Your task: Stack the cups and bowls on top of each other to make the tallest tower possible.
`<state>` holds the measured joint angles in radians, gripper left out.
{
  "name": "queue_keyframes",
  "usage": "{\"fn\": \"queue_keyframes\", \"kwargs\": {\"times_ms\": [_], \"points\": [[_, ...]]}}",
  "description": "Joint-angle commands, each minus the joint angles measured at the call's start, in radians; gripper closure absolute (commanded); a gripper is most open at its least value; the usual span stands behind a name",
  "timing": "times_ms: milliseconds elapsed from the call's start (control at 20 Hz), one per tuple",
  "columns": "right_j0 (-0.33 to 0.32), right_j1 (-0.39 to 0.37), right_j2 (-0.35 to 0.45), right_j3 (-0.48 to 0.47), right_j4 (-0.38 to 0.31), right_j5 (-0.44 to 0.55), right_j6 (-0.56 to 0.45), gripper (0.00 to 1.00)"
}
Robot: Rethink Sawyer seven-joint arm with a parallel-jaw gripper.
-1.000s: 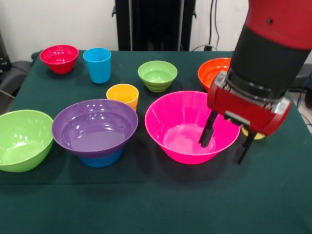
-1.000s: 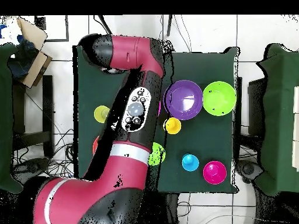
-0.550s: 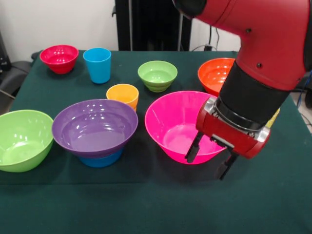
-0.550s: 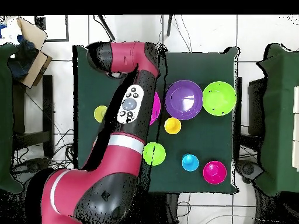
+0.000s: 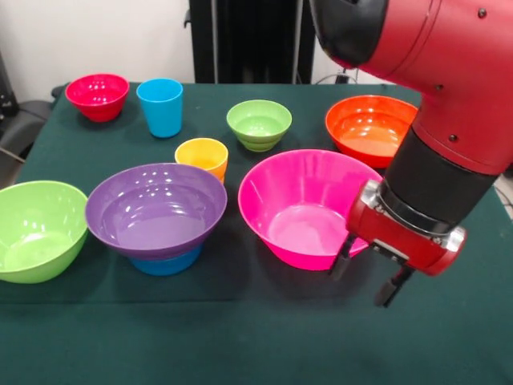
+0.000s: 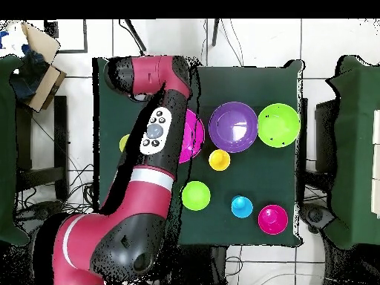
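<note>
A: Front view first, where is the arm?
B: It slants down from the upper right; the claw (image 5: pixel 370 281) hangs spread and empty just beside the big pink bowl (image 5: pixel 300 208), over the tabletop (image 5: pixel 240 337).
A: And the purple bowl (image 5: pixel 156 207)?
B: Sitting on a blue one.
A: Overhead view?
B: The arm (image 6: pixel 159 133) covers part of the pink bowl (image 6: pixel 194 135). No readable writing.
</note>
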<state>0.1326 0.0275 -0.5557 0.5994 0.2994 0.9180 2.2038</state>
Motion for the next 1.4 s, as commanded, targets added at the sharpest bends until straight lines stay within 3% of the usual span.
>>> {"fn": "queue_keyframes", "kwargs": {"times_ms": [50,650,1400], "points": [[0.024,0.045,0.058,-0.029,0.05,0.114,0.257,0.0],[0.059,0.019,0.012,0.004,0.071,0.152,0.283,0.0],[0.113,-0.143,0.021,0.172,0.042,0.153,0.254,0.0]]}}
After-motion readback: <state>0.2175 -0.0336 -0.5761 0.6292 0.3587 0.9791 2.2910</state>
